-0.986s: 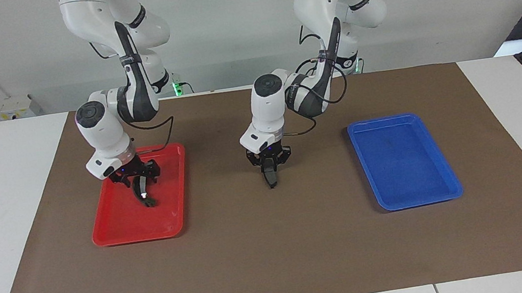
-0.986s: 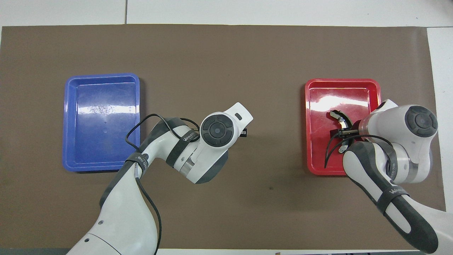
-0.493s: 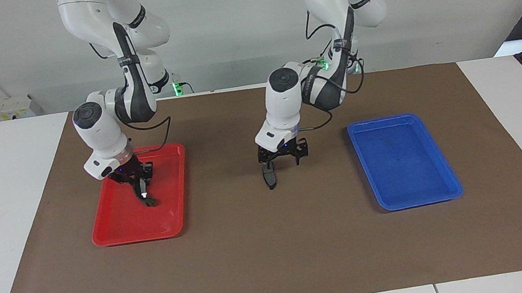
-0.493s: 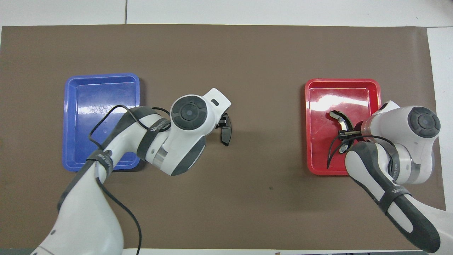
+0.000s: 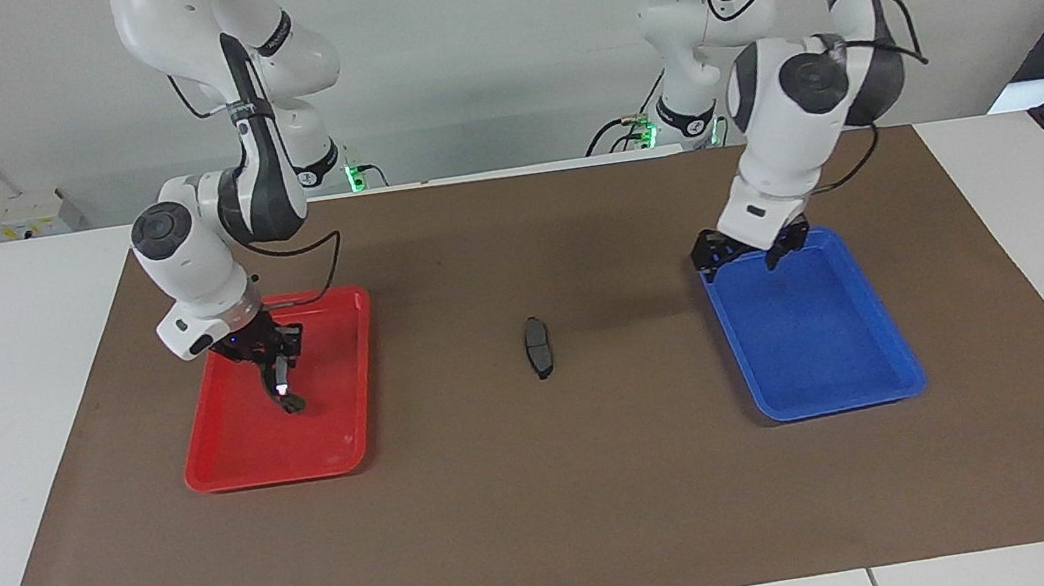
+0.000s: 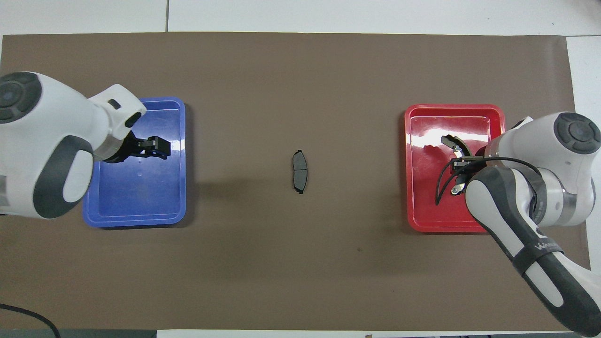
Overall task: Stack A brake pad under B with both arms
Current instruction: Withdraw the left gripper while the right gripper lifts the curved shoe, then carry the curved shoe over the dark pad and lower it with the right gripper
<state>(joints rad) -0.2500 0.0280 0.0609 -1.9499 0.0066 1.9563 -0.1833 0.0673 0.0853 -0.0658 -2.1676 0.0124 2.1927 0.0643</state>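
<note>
The A brake pad (image 5: 539,346) (image 6: 299,171), short, dark and nearly flat, lies alone on the brown mat midway between the two trays. B (image 5: 286,393) (image 6: 450,142), the longer curved piece with a white mark, is in the red tray (image 5: 203,476) (image 6: 413,220). My right gripper (image 5: 275,369) (image 6: 462,162) is shut on B, which hangs tilted with its lower end at the tray floor. My left gripper (image 5: 740,262) (image 6: 159,146) hangs open, holding nothing, over the blue tray's side nearer the red tray.
The blue tray (image 5: 838,393) (image 6: 136,216) sits toward the left arm's end of the mat with nothing in it. The brown mat (image 5: 551,511) covers most of the white table.
My left gripper opened, left the A brake pad on the mat and swung up and away to over the blue tray. My right gripper closed on B in the red tray.
</note>
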